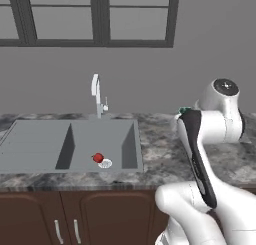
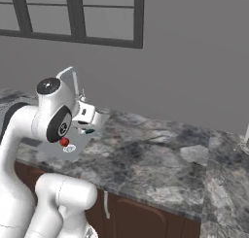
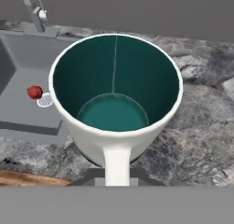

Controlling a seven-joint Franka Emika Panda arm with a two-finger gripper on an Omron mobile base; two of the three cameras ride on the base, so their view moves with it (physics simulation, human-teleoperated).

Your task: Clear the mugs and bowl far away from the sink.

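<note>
Marbled grey tabletop [image 1: 165, 159] runs along the wall under a dark-framed window [image 1: 100, 19], with brown cabinet doors [image 1: 95, 216] below it.

Sink [image 1: 45, 146] is set into the tabletop at left in the left base view: matte grey, one basin with a flat drainboard on its left. Slim silver faucet [image 1: 97, 96] stands at its back edge.

Arm [image 1: 200, 154] rises over the tabletop to the right of the sink, with the wrist up above the tabletop.

White mug [image 3: 116, 104] is at the end of the arm, held off the tabletop just right of the sink's right edge. In the hand view it sits mouth toward the camera: dark teal inside, white outside, handle pointing down toward the fingers. From the base views only a sliver of teal peeks out at the wrist [image 2: 89, 131].

Gripper [image 3: 117, 173]: fingers are clamped on the white mug at the handle side. The fingertips themselves are hidden behind the mug and the handle, so I can't tell the exact contact points.

Small round red object [image 1: 98, 158] sits down in the sink's basin, touching or just beside the round silver drain [image 1: 105, 163].

Bowl: can't place it from here.
</note>
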